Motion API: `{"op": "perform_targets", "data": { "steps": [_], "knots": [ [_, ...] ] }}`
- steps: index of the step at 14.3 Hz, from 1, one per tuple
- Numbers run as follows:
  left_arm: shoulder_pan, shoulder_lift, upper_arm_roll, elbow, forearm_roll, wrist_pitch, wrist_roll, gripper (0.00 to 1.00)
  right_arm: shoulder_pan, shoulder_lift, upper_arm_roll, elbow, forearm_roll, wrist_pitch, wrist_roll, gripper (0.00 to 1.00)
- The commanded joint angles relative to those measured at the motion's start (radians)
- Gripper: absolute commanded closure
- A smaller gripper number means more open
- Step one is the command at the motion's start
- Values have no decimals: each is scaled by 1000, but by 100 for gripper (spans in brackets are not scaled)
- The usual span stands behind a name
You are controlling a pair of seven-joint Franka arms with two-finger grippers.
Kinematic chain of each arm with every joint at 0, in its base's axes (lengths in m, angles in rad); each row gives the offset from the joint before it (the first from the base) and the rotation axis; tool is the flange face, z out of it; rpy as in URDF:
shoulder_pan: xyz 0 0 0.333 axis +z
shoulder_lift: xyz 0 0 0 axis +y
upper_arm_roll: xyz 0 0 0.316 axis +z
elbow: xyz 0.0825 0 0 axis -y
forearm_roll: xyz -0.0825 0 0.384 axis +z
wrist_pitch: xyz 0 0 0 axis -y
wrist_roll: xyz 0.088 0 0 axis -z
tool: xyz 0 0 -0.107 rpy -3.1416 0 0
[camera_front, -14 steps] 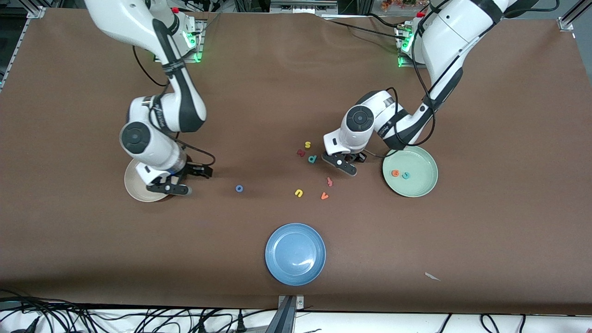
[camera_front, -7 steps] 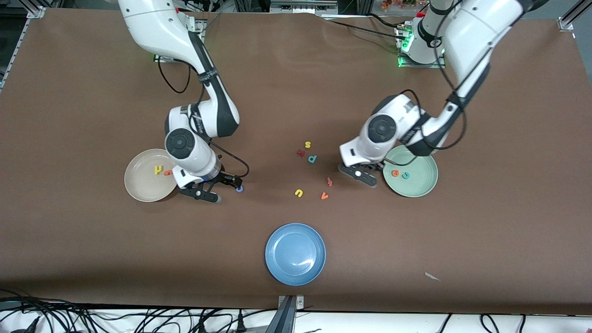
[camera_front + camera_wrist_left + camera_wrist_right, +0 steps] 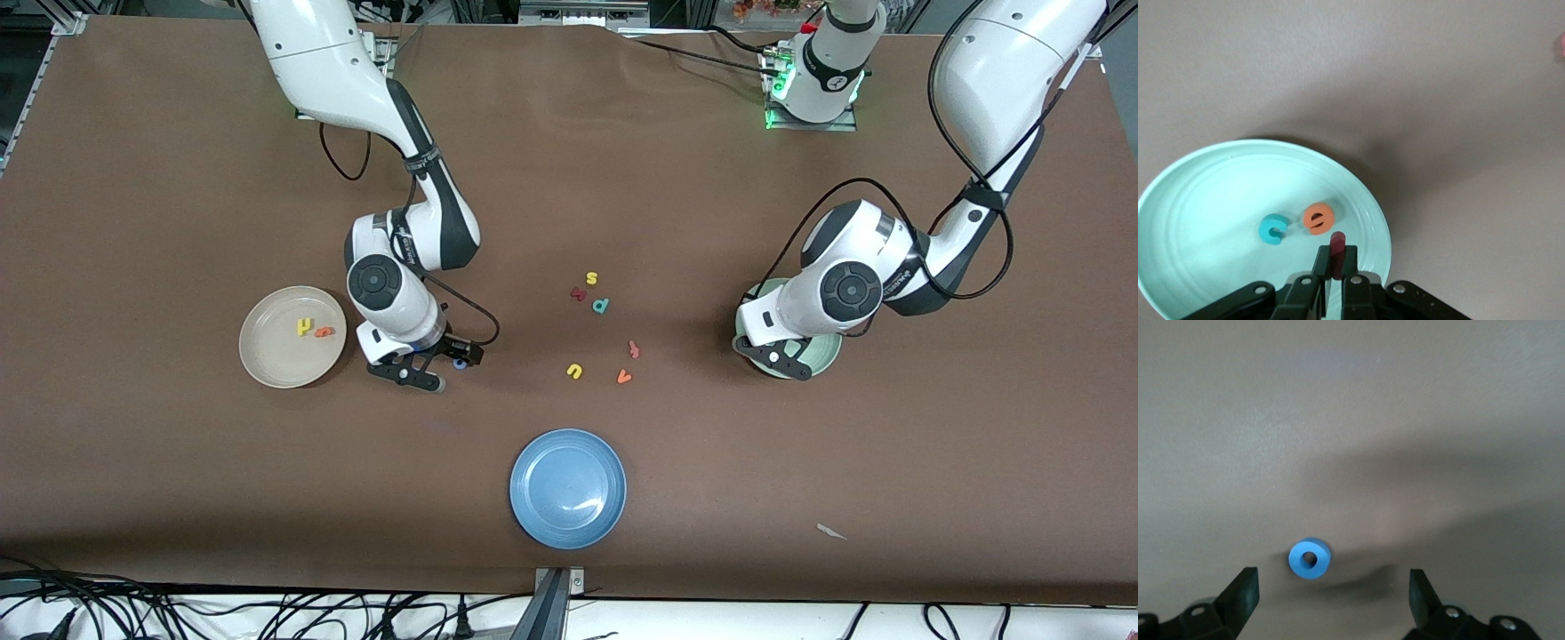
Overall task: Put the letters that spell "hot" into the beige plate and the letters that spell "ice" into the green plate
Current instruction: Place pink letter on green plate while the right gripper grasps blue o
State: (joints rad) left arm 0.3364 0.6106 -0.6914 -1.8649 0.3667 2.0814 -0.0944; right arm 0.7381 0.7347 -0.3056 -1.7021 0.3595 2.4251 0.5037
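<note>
My left gripper [image 3: 1337,259] is shut on the dark red "i" [image 3: 1337,241] and hangs over the edge of the green plate [image 3: 1198,193]. On that plate lie the teal "c" [image 3: 1273,229] and the orange "e" [image 3: 1318,219]. In the front view the left gripper [image 3: 782,357] covers most of the green plate [image 3: 825,349]. My right gripper [image 3: 1333,588] is open, low over the table, with the blue "o" [image 3: 1309,560] just ahead of its fingers. The beige plate [image 3: 260,356] holds the yellow "h" [image 3: 305,327] and the orange "t" [image 3: 324,332].
Loose letters lie mid-table: yellow "s" [image 3: 591,278], a dark red letter [image 3: 579,292], teal "p" [image 3: 601,306], reddish "t" [image 3: 633,348], yellow "u" [image 3: 574,371], orange "v" [image 3: 624,377]. A blue plate [image 3: 567,487] sits nearer the front camera. A paper scrap [image 3: 831,532] lies near the front edge.
The right gripper has moved from over the beige plate to the blue "o". The left gripper has moved from beside the loose letters to over the green plate.
</note>
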Motion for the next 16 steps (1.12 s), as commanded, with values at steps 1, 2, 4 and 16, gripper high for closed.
{"op": "perform_targets", "data": {
  "steps": [1,2,4,16],
  "knots": [
    [38,14,-7,-39,-29,20,16,100,6,35,5,30,21,8,6,7],
    [41,17,-5,-48,-19,41,16,100,6,45,5,45,22,8,6,12],
    [65,21,-7,-74,18,63,16,100,6,51,5,55,22,8,-1,22],
    [72,-41,-92,-2,43,-16,12,0,-3,63,5,82,12,3,-21,47]
  ]
}}
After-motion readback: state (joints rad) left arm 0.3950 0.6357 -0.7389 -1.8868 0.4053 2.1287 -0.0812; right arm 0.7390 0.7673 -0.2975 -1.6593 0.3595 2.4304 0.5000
